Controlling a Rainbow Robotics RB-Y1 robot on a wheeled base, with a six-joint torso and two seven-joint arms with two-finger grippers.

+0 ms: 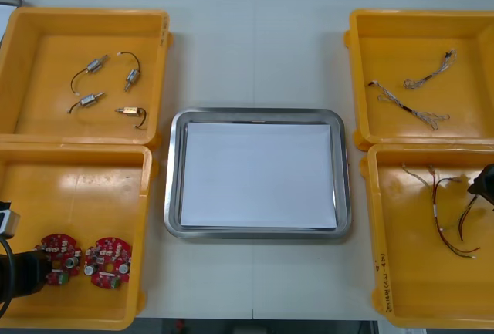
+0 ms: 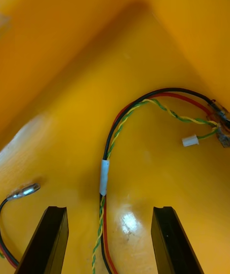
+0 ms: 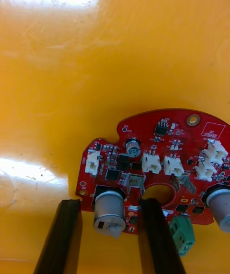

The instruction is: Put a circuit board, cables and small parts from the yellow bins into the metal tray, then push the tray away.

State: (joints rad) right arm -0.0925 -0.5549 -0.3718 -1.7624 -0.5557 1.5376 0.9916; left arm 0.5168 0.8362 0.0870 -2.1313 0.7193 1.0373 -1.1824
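Jaws of left gripper (image 3: 109, 203) straddle silver cylinder (image 3: 110, 216) on red circuit board (image 3: 158, 159).

Board (image 3: 158, 159): rim partly hidden under the left fingers (image 3: 155, 235); one side cut off.
Cable (image 2: 108, 159): cut off between the right fingers (image 2: 175, 240).

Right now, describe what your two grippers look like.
The left gripper has two flat, matte black fingers with squared-off tips. The right gripper has the same black, square-tipped pair, with no markings visible.
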